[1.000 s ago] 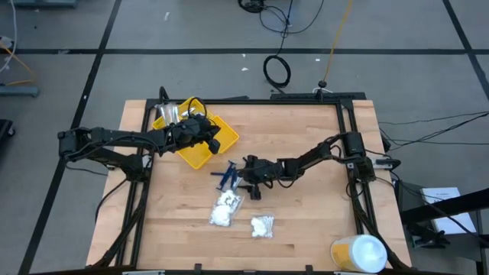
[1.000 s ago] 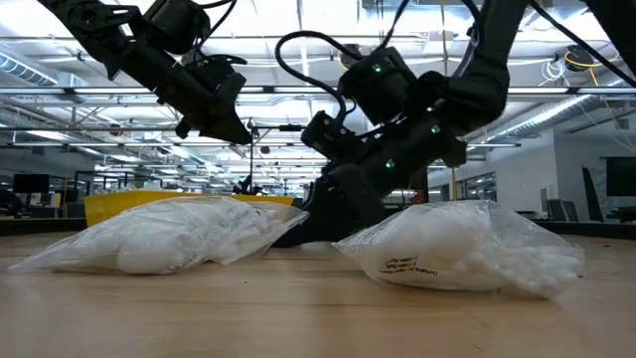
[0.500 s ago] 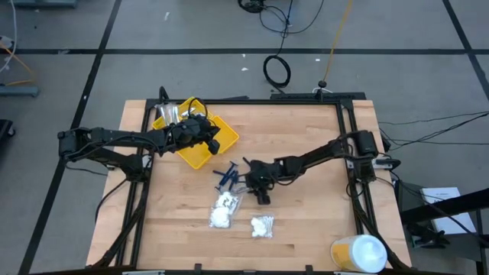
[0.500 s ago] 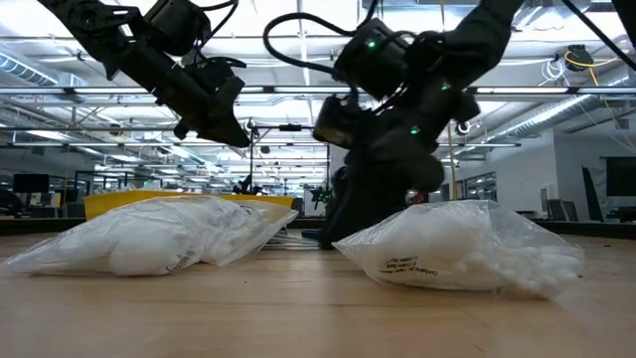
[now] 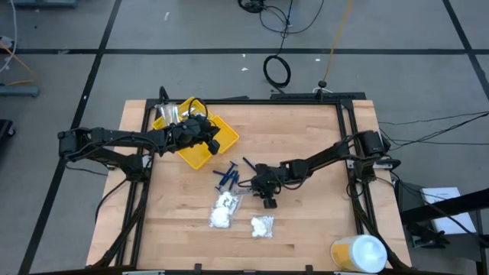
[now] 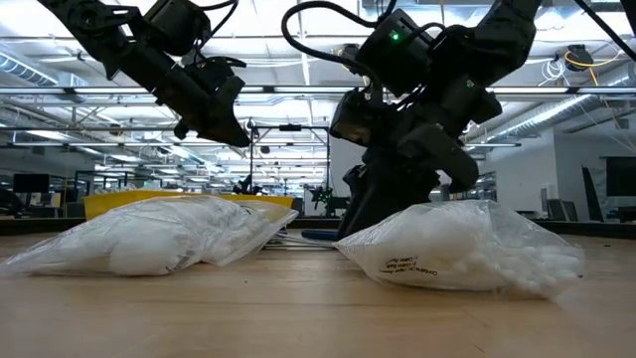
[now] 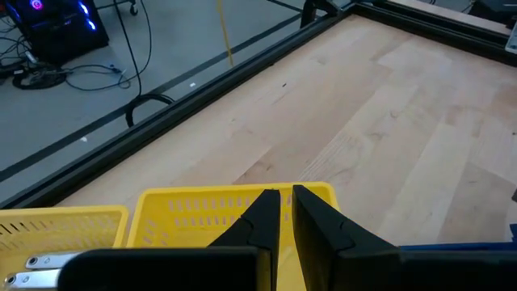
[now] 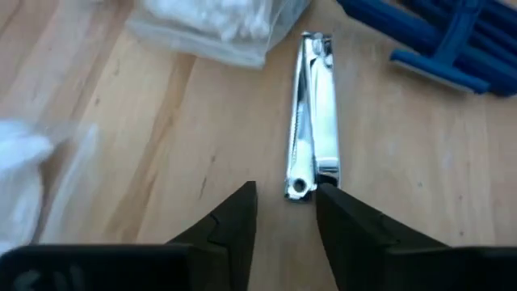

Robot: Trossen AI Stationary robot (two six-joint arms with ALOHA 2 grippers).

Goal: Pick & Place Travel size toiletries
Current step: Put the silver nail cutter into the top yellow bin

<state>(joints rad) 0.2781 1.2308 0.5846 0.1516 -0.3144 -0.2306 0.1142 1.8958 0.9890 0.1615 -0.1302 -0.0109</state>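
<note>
A silver nail clipper lies flat on the wood, between a clear bag of white lumps and several blue sticks. My right gripper stands open at the clipper's near end, one finger on each side. In the high view this gripper is at mid-table, right of the blue sticks and above two bags. My left gripper is shut on nothing and hovers over the yellow tray. My right gripper slants down along the nail clipper, with its fingertips beside the clipper's riveted near end. I cannot tell whether a finger touches that end. The clipper lies flat on the table.
The yellow tray's far compartment holds silvery packets. A large white-and-yellow round container stands at the near right corner. In the low view the two bags lie in front of the right arm. Bare wood stretches across the table's far right.
My right gripper has drawn back from the blue sticks toward the table's near and right edges, rising a little and tipping more steeply down. The bags and sticks have stayed put.
</note>
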